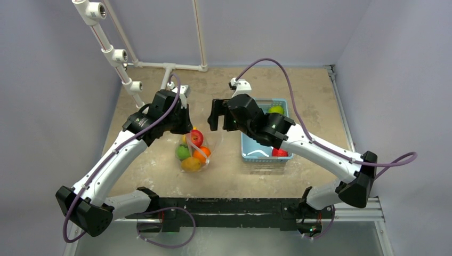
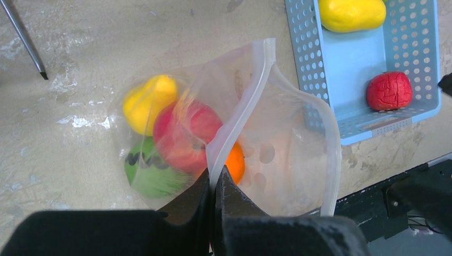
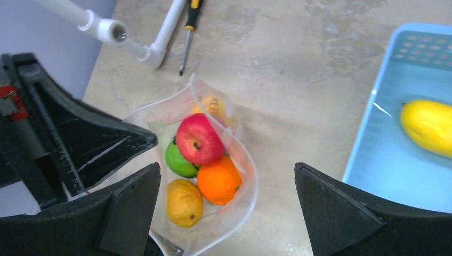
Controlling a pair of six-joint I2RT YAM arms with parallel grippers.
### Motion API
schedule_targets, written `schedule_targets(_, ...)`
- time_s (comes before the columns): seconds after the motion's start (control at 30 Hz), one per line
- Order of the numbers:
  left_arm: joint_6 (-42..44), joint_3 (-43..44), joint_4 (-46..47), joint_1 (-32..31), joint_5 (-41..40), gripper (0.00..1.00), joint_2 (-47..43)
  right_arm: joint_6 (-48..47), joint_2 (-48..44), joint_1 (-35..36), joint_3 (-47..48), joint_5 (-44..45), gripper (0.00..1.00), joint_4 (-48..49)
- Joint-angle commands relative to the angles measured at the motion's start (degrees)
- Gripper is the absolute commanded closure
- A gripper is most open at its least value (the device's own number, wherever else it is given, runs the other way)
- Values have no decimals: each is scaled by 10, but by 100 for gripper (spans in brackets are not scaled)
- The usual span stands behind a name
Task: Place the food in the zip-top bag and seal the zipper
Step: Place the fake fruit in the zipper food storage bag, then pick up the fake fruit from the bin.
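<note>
The zip-top bag (image 2: 288,154) sat partly filled on the worktop (image 2: 106,42) between the two arms, just beside the light-blue slotted basket (image 2: 304,64). Its mouth gaped and its zipper (image 2: 246,98) was unsealed. The left gripper (image 2: 215,178) was clamped on the zipper strip, holding one lip up. The right gripper (image 3: 226,169) hovered above the mouth with its jaws spread wide and nothing between them.

Inside the bag lay a red apple (image 3: 198,140), an orange (image 3: 217,180), a green fruit (image 3: 178,160), a yellow-orange one (image 3: 184,201) and a yellow piece (image 3: 212,104) at the back. In the basket lay a yellow fruit (image 2: 352,13) and a wrinkled red one (image 2: 389,90), both yet to be moved. By my reckoning, sealing could come only after that.
</note>
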Motion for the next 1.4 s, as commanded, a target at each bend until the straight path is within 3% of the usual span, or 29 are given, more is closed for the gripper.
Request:
schedule_targets(0.0, -9, 14, 25, -1, 11, 100, 0, 26, -33, -29, -2, 40, 4, -40)
schedule_targets(0.33, -6, 14, 25, -1, 14, 100, -3, 20, -36, -127, -38, 56, 4, -63)
schedule_targets(0.83, -1, 6, 18, -1, 9, 100, -18, -21, 59, -257, -38, 147, 3, -59)
schedule_targets(1.37, 11, -2, 17, -1, 11, 100, -26, -68, 194, -295, -5, 185, 1, -28)
